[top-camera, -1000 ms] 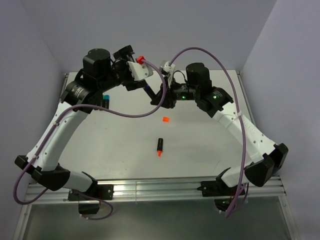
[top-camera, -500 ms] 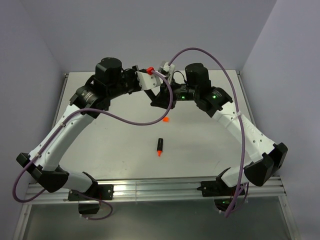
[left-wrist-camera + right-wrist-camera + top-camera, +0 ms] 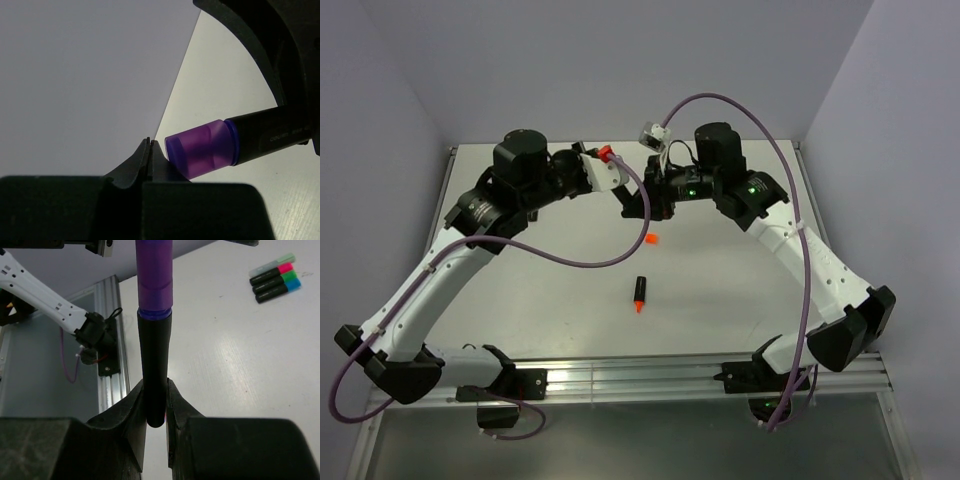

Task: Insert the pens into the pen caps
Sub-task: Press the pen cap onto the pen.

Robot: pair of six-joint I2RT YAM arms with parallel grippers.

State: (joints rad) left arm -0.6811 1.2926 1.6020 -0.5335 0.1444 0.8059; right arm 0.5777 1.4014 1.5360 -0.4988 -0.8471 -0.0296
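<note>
My right gripper (image 3: 156, 400) is shut on the black barrel of a purple pen (image 3: 155, 355), which points away from the wrist. A purple pen cap (image 3: 154, 275) sits on the pen's far end. In the left wrist view that purple cap (image 3: 202, 149) lies against the side of my left gripper (image 3: 150, 144), which is shut with nothing between its fingers. Both grippers meet above the table's back middle, the left gripper (image 3: 617, 185) next to the right gripper (image 3: 638, 200). An orange pen (image 3: 640, 293) lies uncapped at mid-table, and an orange cap (image 3: 651, 239) lies behind it.
A row of capped pens (image 3: 275, 279) with pink, green and blue caps lies on the table, seen in the right wrist view. Purple cables (image 3: 570, 258) loop over the table. The aluminium rail (image 3: 620, 375) runs along the near edge.
My left gripper has gone from open to shut. The left arm swung right toward the right gripper's pen, then drew back slightly. The right arm has barely moved.
</note>
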